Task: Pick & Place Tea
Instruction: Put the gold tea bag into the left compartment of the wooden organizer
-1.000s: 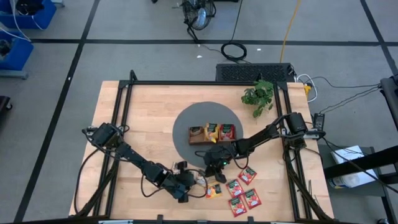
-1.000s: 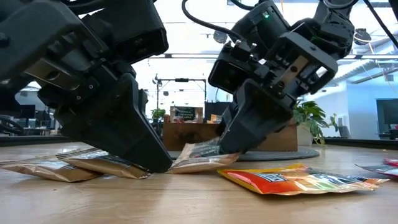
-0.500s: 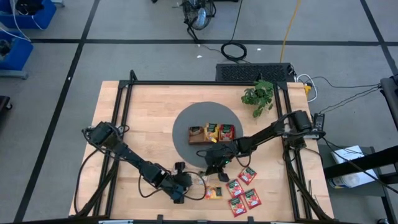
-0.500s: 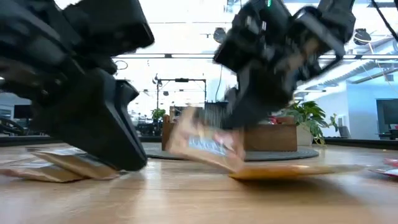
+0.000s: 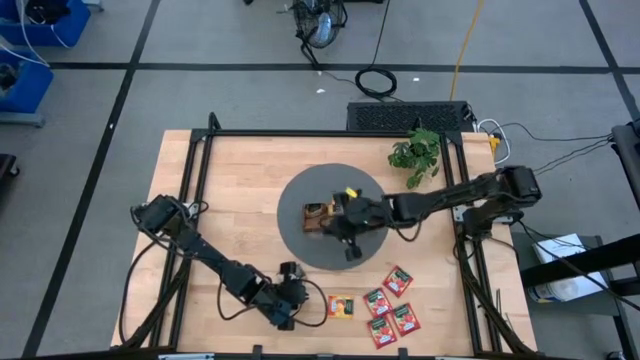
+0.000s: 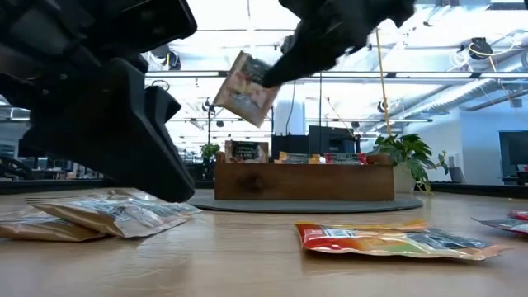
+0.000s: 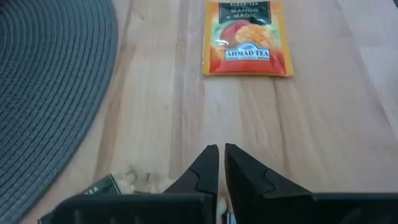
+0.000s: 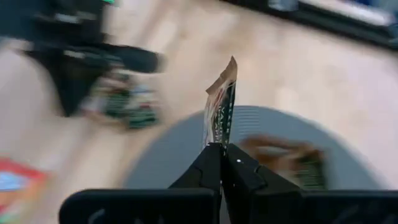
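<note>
The left gripper [image 7: 220, 163], jaws clenched on nothing, sits low on the desk [image 5: 230, 200]; an orange sachet [image 7: 248, 37] lies just ahead. Farther off, the right gripper [image 8: 221, 154] hangs above the grey mat [image 5: 300, 190], its jaws grasping a cream sachet [image 8: 219, 112].

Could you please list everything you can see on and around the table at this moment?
Wooden tray: one, brown, on the mat, sachets standing in it.
Round mat: one, grey, table centre.
Held sachet: one, cream with dark print, lifted above the tray.
Mango sachet: one, orange-yellow, flat on the table near its front edge.
Red sachets: four, clustered beside the mango sachet.
Cream sachets: a few, under the left gripper; count unclear.
Potted plant: one, green, back right of the table.
Table: one, light wood.
Left gripper: shut, empty, low at the front edge.
Right gripper: shut on the held sachet.
</note>
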